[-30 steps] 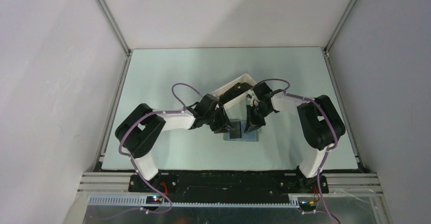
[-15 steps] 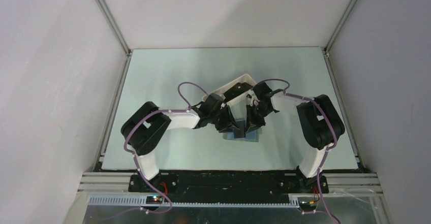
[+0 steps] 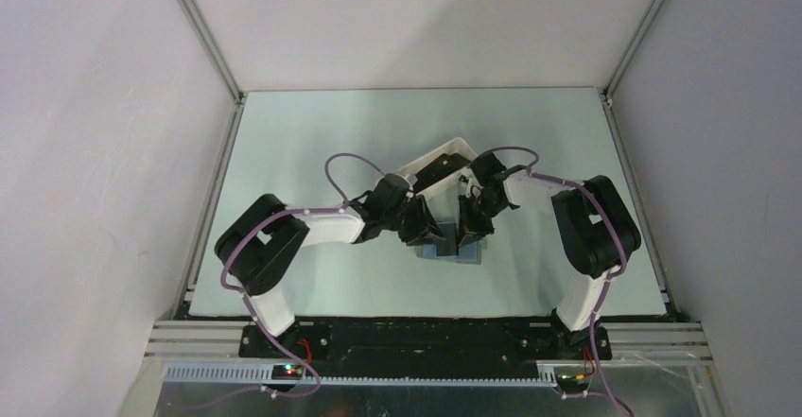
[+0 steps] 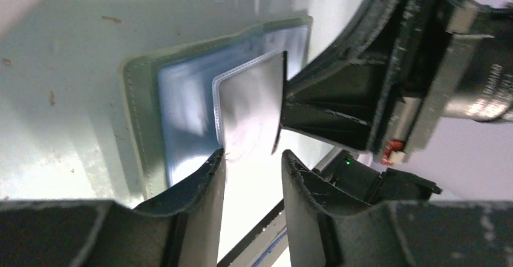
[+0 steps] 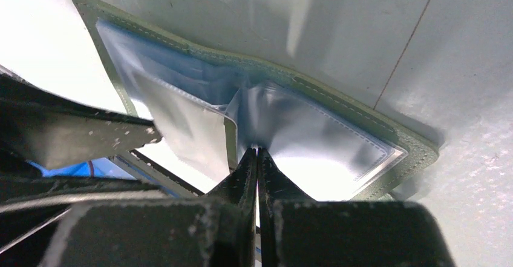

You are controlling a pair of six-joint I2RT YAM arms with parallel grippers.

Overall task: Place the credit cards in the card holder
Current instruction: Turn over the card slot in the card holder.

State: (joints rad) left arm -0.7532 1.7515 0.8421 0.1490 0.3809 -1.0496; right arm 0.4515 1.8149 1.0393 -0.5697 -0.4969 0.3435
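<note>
top view: two arms meet over the middle of the table (image 3: 312,152). the card holder (image 3: 452,252) lies open and flat on it, right under both hands. the left gripper (image 3: 423,237) is at its left side and the right gripper (image 3: 468,237) at its right side. a white tray (image 3: 416,166) sits just behind them. something dark lies in it, too small to tell what.

left wrist view: the left gripper (image 4: 251,161) is let go, its two fingers (image 4: 209,179) apart with nothing between them. they hang just above the near edge of the card holder (image 4: 142,97), which shows a green rim and a blue inside. a clear sleeve (image 4: 251,109) stands up from it. the right gripper (image 4: 285,106) touches the sleeve's edge with its tip.

right wrist view: the right gripper (image 5: 257,153) is squeezed tight, its tips pressed together on the clear sleeve (image 5: 242,109) near the middle fold. the card holder (image 5: 363,121) lies open on the table below it. a dark finger (image 5: 84,143) of the left gripper pokes in from the left, close to the sleeve.
</note>
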